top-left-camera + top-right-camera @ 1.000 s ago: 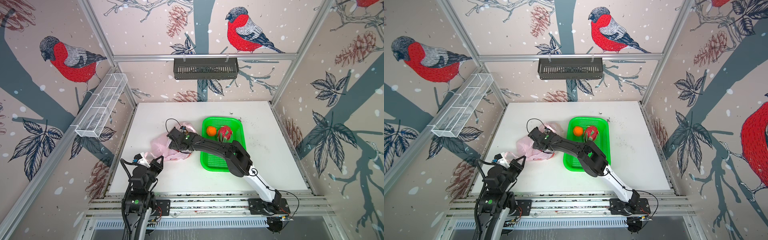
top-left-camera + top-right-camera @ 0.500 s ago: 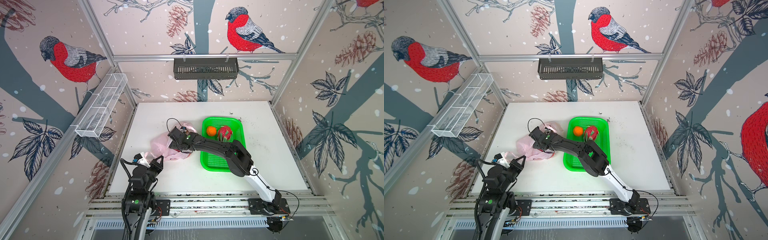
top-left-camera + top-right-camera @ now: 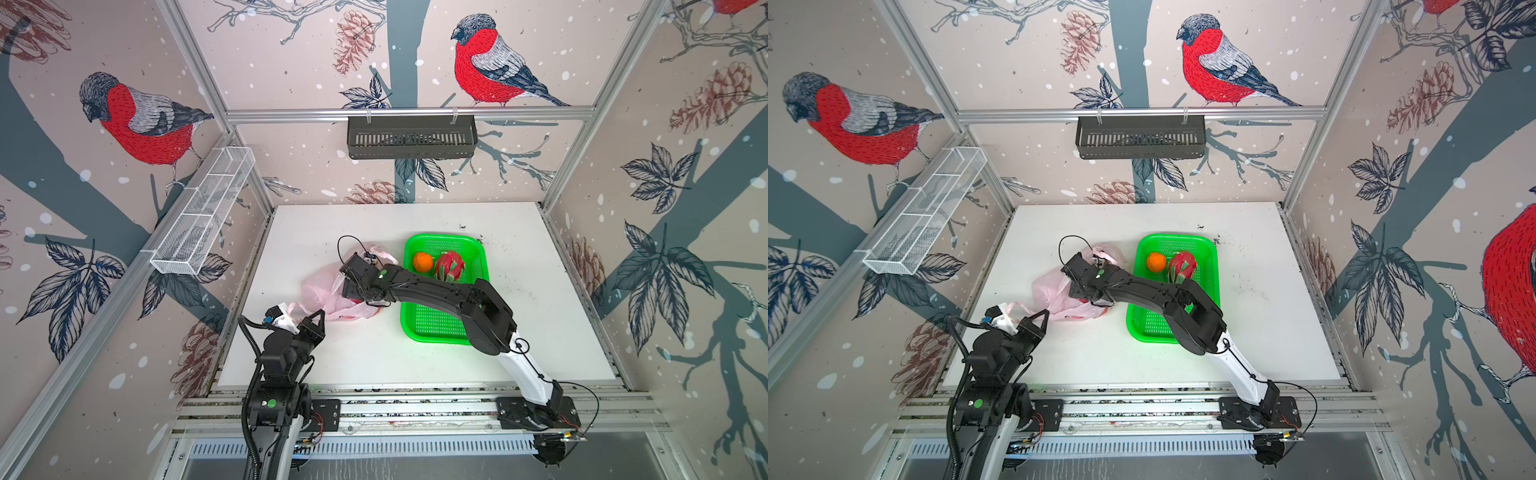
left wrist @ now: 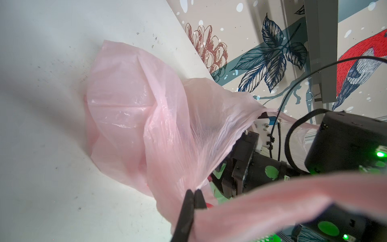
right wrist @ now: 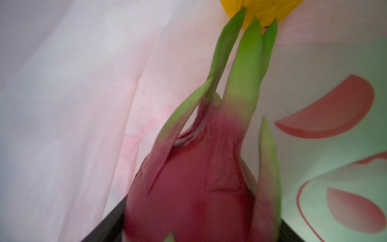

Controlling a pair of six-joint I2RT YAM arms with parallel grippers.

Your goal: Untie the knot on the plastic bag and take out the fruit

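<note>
Where the bag (image 4: 129, 109) lies: on the desk (image 3: 540, 316), mouth open, beside the green basket (image 3: 440, 338)
Left hand (image 4: 193, 191): pinched tight on the bag's rim; film taut
Right hand (image 3: 353, 289): inside the bag; spread wide, clamped round a dragon fruit (image 5: 192, 188)
Basket: one orange (image 3: 423, 262); second dragon fruit (image 3: 451, 268)

A robot lab cell: aluminium frame (image 3: 407, 111), bird-printed walls (image 3: 291, 62).

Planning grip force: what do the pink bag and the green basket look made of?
The plastic bag: thin translucent film, glossy, creased and pulled into fine folds. The green basket: probably rigid moulded plastic, with a perforated floor and a smooth, shiny rim.
</note>
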